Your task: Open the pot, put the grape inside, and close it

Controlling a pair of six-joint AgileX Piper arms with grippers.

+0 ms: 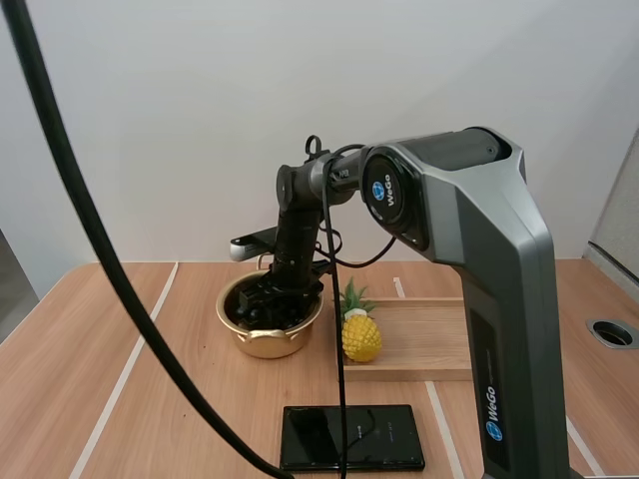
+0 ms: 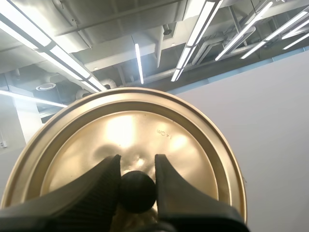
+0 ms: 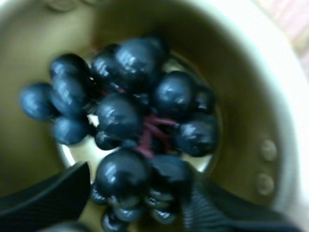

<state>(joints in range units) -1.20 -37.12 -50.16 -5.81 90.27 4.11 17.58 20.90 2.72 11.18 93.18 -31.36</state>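
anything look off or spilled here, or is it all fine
Nothing is spilled or damaged. The grapes lie inside the pot, and the left hand holds the lid by its knob. The only strays are a toy pineapple at the end of the wooden tray and a flat black device on the table.

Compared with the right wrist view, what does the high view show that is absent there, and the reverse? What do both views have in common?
The high view adds: a pineapple at the end of the wooden tray, and a flat black device on the table. The right wrist view adds: the bunch of grapes lying inside the pot, with black fingers apart beside it. Both share: the gold pot and the right gripper inside it.
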